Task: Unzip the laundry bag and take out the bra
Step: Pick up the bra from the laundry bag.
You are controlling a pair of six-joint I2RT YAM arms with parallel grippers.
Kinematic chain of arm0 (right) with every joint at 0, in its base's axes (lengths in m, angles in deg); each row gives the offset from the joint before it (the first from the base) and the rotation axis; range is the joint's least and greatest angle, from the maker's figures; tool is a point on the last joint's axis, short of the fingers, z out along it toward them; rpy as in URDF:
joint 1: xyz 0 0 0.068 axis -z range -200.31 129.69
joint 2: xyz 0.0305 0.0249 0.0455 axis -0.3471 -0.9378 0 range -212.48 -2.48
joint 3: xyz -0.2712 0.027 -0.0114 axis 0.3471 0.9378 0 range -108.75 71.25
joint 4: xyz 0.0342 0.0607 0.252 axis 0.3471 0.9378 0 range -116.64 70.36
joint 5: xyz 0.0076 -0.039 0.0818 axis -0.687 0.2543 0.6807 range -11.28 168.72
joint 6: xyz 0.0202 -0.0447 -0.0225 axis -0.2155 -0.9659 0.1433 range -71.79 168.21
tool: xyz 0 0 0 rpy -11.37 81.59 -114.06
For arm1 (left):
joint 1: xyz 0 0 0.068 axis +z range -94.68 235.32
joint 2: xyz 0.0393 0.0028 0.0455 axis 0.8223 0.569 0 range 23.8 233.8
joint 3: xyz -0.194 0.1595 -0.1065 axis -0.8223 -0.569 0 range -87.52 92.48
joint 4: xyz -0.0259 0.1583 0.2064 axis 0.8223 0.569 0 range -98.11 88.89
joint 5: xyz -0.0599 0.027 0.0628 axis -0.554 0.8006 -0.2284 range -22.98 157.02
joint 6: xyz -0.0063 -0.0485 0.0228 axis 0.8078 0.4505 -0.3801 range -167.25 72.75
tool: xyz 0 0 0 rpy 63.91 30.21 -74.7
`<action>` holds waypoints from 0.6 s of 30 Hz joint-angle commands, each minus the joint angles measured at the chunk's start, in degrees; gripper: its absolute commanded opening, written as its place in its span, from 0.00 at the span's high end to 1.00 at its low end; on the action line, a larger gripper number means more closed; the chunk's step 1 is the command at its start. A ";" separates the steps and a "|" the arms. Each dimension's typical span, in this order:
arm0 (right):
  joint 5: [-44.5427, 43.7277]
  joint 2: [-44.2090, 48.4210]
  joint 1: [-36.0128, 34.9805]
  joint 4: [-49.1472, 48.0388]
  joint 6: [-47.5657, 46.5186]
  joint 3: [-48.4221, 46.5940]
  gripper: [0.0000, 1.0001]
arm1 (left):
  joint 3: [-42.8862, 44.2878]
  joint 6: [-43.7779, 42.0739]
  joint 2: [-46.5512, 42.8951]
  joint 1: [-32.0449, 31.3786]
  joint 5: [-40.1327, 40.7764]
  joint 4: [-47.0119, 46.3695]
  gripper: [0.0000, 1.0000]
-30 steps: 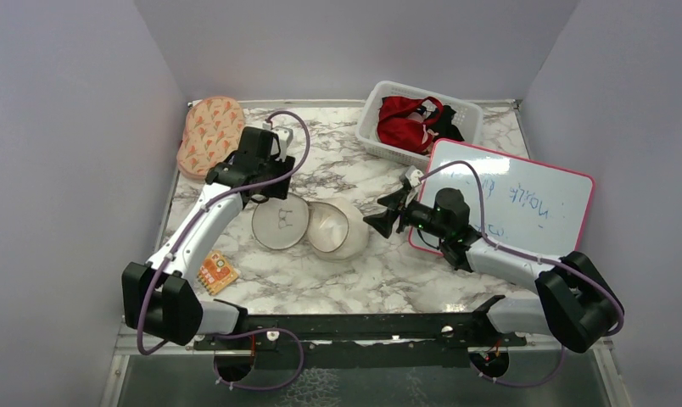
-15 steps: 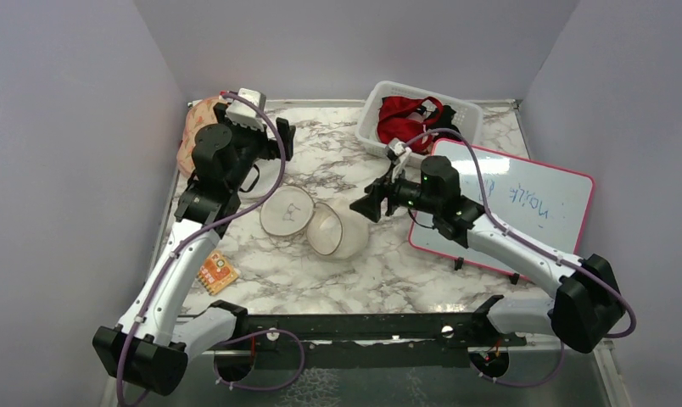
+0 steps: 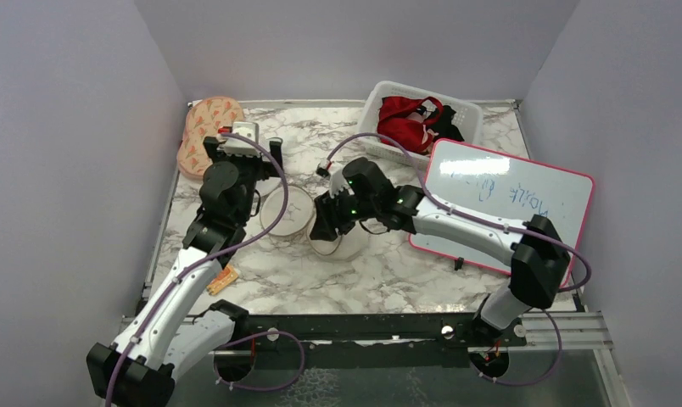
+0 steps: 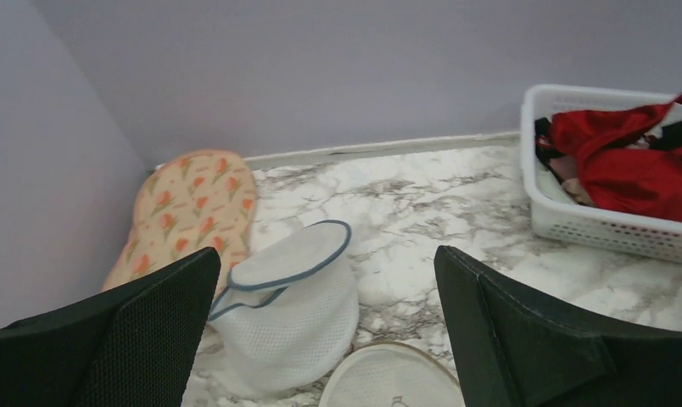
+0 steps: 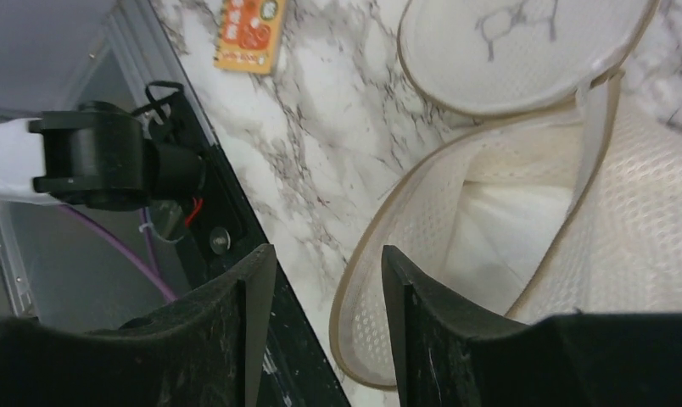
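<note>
Nearest the arm bases, a small orange card was seen flat on the marble table, partly covered by the left arm. Just beyond it the laundry bag lay unzipped at mid-table, its two halves folded apart like a clamshell. The flat lid with the dark line drawing was turned face up on the left. The deeper mesh half was left gaping beside it, and the two were joined at one edge. Inside that half the bra was made out only as a fold of smooth white cloth, not lifted out.

The right gripper was held over the near rim of the open half. Its fingers were parted by a modest gap, with nothing caught between them; whether the rim was touched could not be told. To the right a pink-framed whiteboard was laid flat, its left corner crossed by the right arm.

Farther back, the left gripper was held near the lid's far edge, its fingers spread wide and empty. A round white mesh pouch with grey-blue trim was seen ahead of it, and the orange-patterned pouch lay behind that by the left wall. At the far right a white basket was set by the back wall, with a red garment heaped in it.
</note>
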 commanded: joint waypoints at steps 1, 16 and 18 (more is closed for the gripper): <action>-4.54 -5.26 -1.97 9.27 2.24 -5.20 0.52 | -3.23 -1.13 -6.62 -0.24 13.79 -7.74 0.07; -9.75 -7.31 -9.88 8.43 4.11 1.52 0.68 | -5.06 -3.39 -7.32 -2.11 12.52 -10.11 0.07; -8.04 -5.94 -9.88 7.59 4.21 2.26 0.64 | -5.03 -3.29 -7.22 -2.11 12.46 -10.09 0.07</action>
